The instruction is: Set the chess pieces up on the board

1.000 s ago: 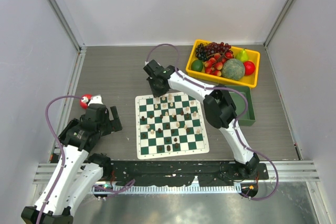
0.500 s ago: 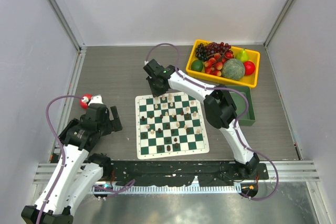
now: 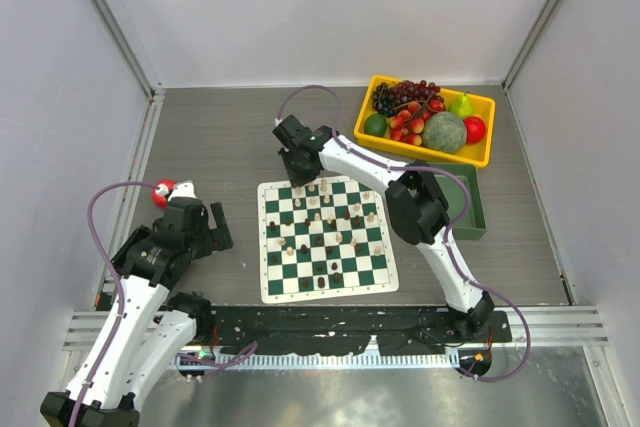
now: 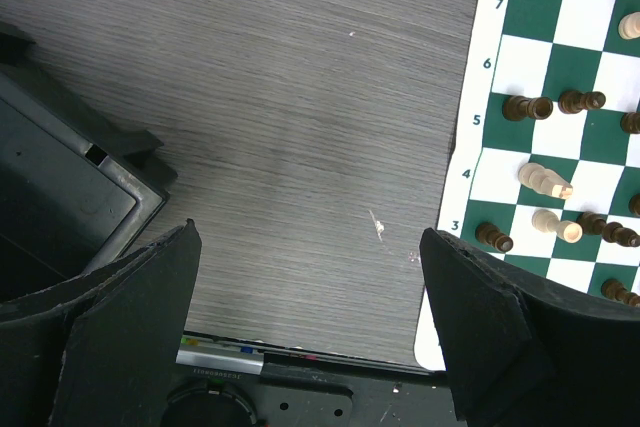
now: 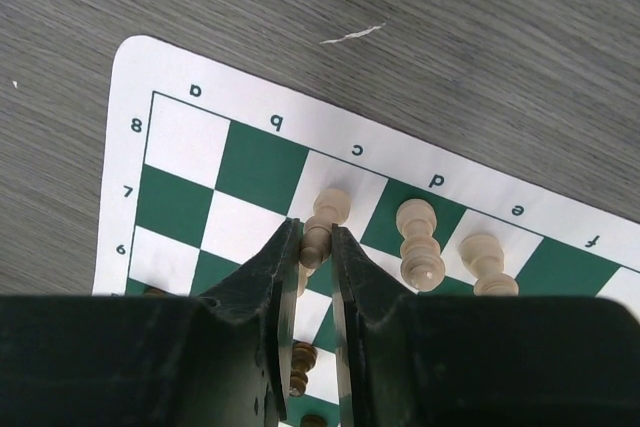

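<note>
Chess piece [image 5: 328,207] between right jaws, wrist view only

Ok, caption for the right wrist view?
Right claw closed on a cream chess piece by square c8 of the board.

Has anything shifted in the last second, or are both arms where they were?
The right tool edged very slightly toward the far left, above the far edge of the board. Its jaws are closed on a cream piece in the c file. No piece visibly changed square. The left tool stayed wide open over the bare table left of the board.
</note>
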